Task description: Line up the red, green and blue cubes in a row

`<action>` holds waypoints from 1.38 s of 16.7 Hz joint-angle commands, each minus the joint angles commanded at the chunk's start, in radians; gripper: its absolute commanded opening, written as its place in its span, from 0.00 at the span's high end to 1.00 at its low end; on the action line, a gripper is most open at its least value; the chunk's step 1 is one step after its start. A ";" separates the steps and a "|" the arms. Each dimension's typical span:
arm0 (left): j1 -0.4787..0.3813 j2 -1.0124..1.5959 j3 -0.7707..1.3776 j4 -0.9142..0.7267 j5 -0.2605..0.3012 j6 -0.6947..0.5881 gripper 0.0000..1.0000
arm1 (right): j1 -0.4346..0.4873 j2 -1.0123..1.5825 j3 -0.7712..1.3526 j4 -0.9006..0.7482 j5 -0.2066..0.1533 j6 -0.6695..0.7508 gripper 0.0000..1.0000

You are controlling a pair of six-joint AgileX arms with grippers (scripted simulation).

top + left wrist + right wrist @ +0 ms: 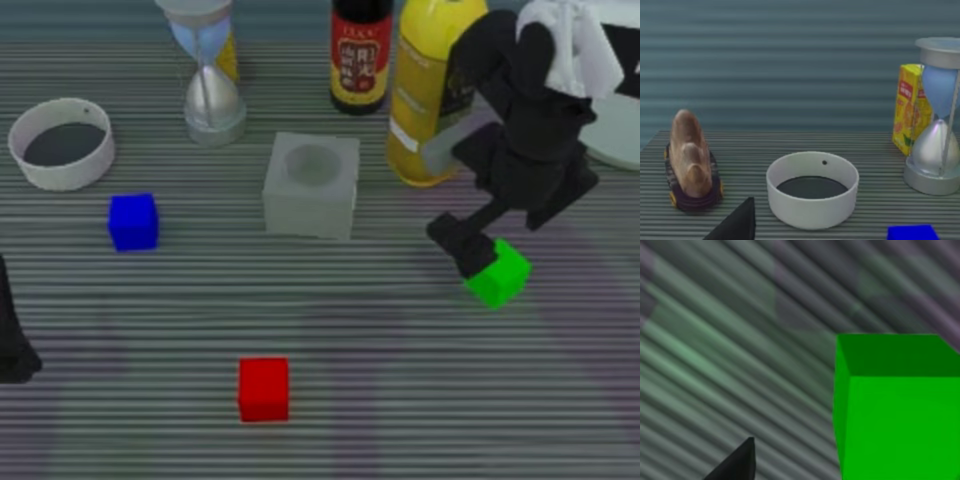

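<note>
The green cube (499,274) lies right of centre on the striped table, and my right gripper (472,252) hangs open just over its upper-left corner. In the right wrist view the green cube (897,410) fills one side, apart from the one dark finger (740,462) that shows; the other finger is hidden. The blue cube (133,221) sits at the left and the red cube (264,389) near the front middle. My left gripper (14,355) is parked open at the left edge, its finger (740,225) near the blue cube (912,233).
A grey block with a round hollow (311,186) stands in the middle. Behind it are a white bowl (40,168), an hourglass (212,80), a dark sauce bottle (361,55) and a yellow bottle (430,90). A white plate (618,140) sits at the right edge.
</note>
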 joint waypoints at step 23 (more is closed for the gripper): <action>0.000 0.000 0.000 0.000 0.000 0.000 0.00 | -0.001 0.089 -0.149 0.240 0.001 0.000 0.90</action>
